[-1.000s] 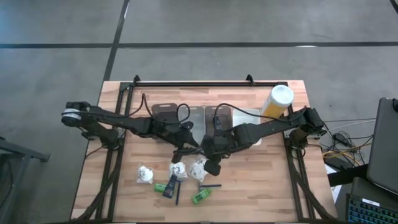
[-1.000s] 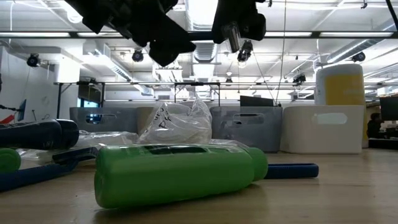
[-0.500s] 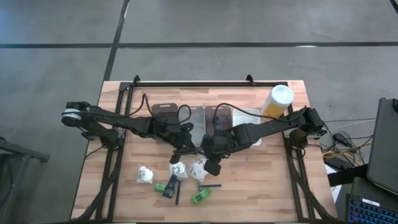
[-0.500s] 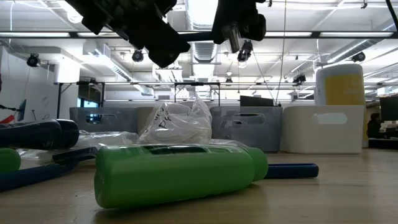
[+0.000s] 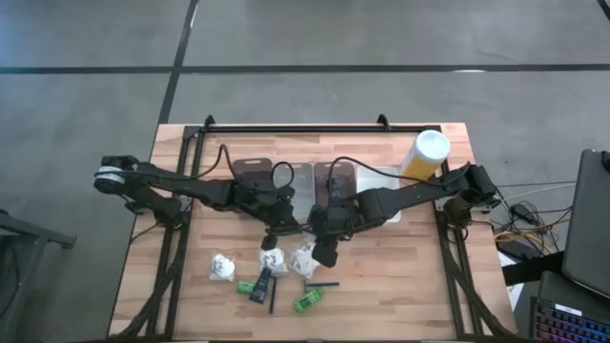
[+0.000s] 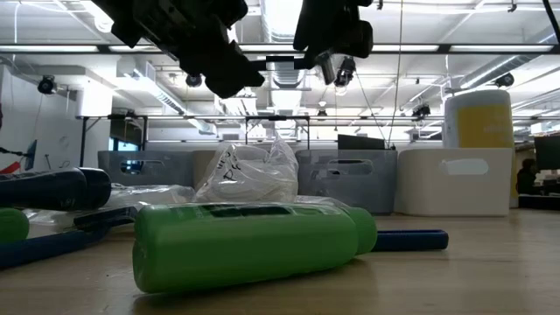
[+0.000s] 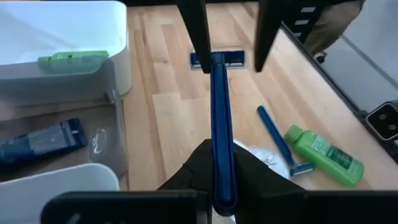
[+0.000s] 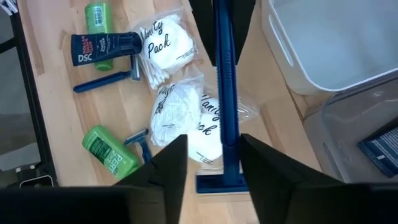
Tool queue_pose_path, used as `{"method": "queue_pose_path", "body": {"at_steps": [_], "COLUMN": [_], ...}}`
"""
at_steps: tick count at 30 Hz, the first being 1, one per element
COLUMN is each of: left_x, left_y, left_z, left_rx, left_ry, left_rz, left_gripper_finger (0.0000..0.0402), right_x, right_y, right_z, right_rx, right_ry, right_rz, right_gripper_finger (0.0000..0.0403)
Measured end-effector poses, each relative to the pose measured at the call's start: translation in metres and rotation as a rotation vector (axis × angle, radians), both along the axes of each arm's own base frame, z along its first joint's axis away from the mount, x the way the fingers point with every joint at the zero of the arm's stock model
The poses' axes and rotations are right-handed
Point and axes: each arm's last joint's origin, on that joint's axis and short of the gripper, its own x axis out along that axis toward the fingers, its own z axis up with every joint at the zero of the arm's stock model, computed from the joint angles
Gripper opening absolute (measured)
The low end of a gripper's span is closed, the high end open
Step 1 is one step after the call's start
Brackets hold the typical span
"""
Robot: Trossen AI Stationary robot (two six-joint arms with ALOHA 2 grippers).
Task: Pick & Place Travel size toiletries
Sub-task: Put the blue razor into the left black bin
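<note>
Blue razor (image 7: 221,124) pinched in my left fingers (image 7: 222,180), right fingers (image 8: 214,163) parted round it; some items binned, approx. eight left on worktop (image 5: 400,286).

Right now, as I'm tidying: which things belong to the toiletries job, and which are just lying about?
Job: blue razor held by left gripper, right gripper open around it; loose razors, green bottles, wrapped bundles, dark tube, trays.
Lying about: yellow bottle, laptop.
</note>
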Motion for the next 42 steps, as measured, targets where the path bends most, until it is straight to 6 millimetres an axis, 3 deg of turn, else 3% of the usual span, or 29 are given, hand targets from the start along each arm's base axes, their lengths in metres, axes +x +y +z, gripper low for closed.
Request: {"method": "queue_pose_path", "body": {"at_steps": [6, 13, 18, 22, 27, 33, 42], "left_x": [-0.001, -0.011, -0.020, -0.035, -0.069, -0.101, -0.108], "left_y": [0.002, 0.007, 0.011, 0.010, -0.002, -0.014, -0.017], "left_z": [0.000, -0.002, 0.001, 0.010, 0.017, -0.001, -0.030], "left_rx": [0.014, 0.002, -0.060, -0.155, -0.324, -0.507, -0.611], "left_ry": [0.017, 0.120, 0.169, 0.144, 0.054, -0.002, -0.003], "left_rz": [0.090, 0.248, 0.432, 0.654, 0.969, 1.250, 1.449], "left_gripper_finger": [0.0030, 0.0030, 0.0030, 0.0030, 0.0030, 0.0030, 0.0030], "right_x": [-0.004, -0.021, -0.037, -0.054, -0.069, -0.079, -0.086], "right_y": [-0.002, -0.002, -0.004, -0.005, -0.001, -0.003, -0.005], "right_z": [0.010, 0.053, 0.071, 0.074, 0.071, 0.068, 0.066], "right_rx": [-0.054, -0.196, -0.287, -0.359, -0.386, -0.387, -0.426], "right_ry": [-0.027, -0.122, -0.153, -0.133, -0.108, -0.062, -0.003], "right_rz": [-0.032, -0.112, -0.253, -0.407, -0.544, -0.650, -0.653], "right_gripper_finger": [0.0200, 0.0228, 0.0239, 0.0248, 0.0254, 0.0244, 0.0231]}}
